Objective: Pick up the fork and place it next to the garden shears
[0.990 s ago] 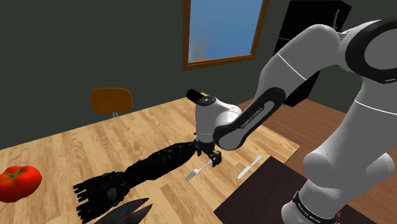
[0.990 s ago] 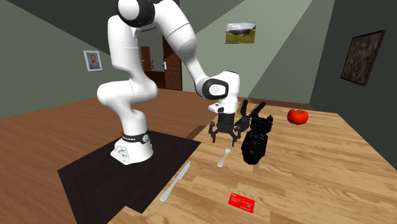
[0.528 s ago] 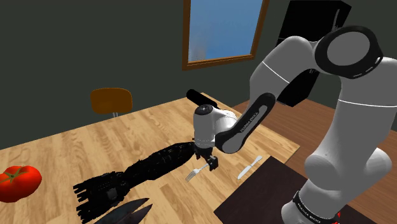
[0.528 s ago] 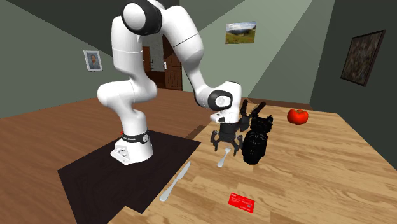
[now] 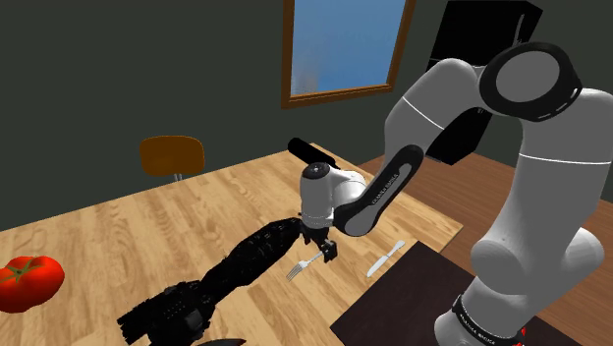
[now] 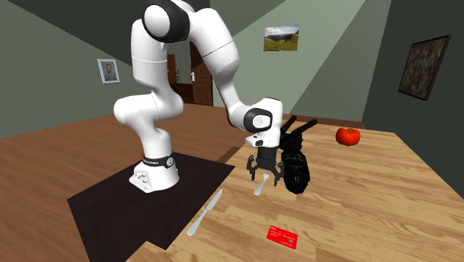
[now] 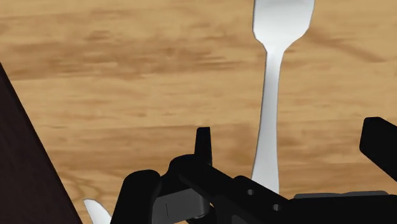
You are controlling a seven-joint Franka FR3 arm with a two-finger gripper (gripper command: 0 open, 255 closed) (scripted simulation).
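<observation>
Pale grey fork [image 7: 275, 95] lies flat on the wooden table [image 5: 118, 236], near one end of the black garden shears [image 5: 241, 260], not lifted. Gripper [image 6: 265, 173] sits low over its handle, fingers [image 7: 202, 143] apart with the handle between them, no clamp visible. By my read nothing is done yet: closing, lifting and setting it beside the shears remain.

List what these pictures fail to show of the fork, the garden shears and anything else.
- fork: wrist view, tines run past the picture's edge; handle end hidden behind the gripper.
- garden shears: shoulder view, blades cut off by the bottom edge.
- red card: second exterior view, print too small to read.
</observation>
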